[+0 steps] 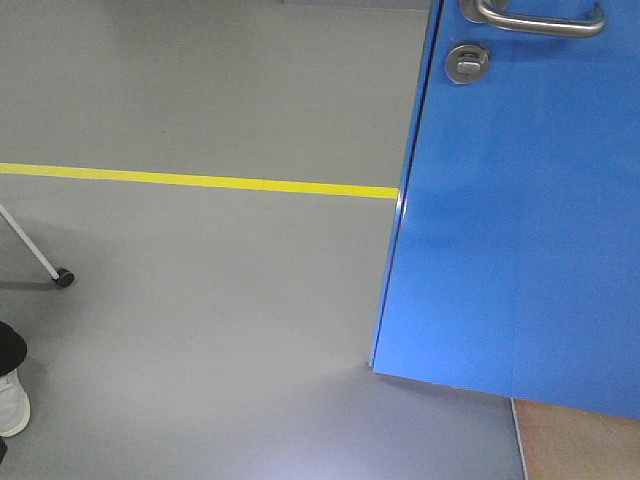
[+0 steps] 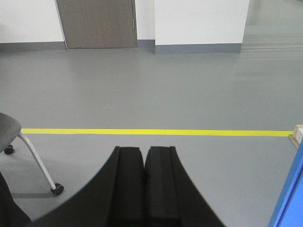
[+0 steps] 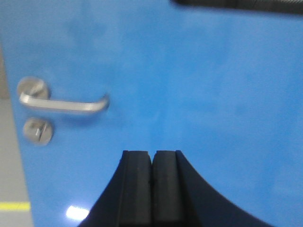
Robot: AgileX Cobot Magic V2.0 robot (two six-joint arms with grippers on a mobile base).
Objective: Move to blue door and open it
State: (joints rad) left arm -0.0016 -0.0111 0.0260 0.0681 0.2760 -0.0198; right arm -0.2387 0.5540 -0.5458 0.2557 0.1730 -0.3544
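The blue door [image 1: 520,230] fills the right of the front view, its free edge swung away from the frame line. Its silver lever handle [image 1: 545,20] and round thumb-turn lock [image 1: 466,62] sit at the top. In the right wrist view the blue door [image 3: 189,85] is close ahead, with the lever handle [image 3: 64,103] and lock [image 3: 38,130] to the left. My right gripper [image 3: 152,153] is shut, empty, pointing at the bare panel right of the handle. My left gripper [image 2: 144,149] is shut, empty, over the grey floor; the door's edge [image 2: 289,198] shows at the lower right.
A yellow floor line [image 1: 200,180] runs across the grey floor. A chair leg with a caster [image 1: 62,277] and a person's shoe [image 1: 12,400] are at the left. The chair [image 2: 28,156] shows in the left wrist view. A grey door [image 2: 97,23] and white walls stand far ahead.
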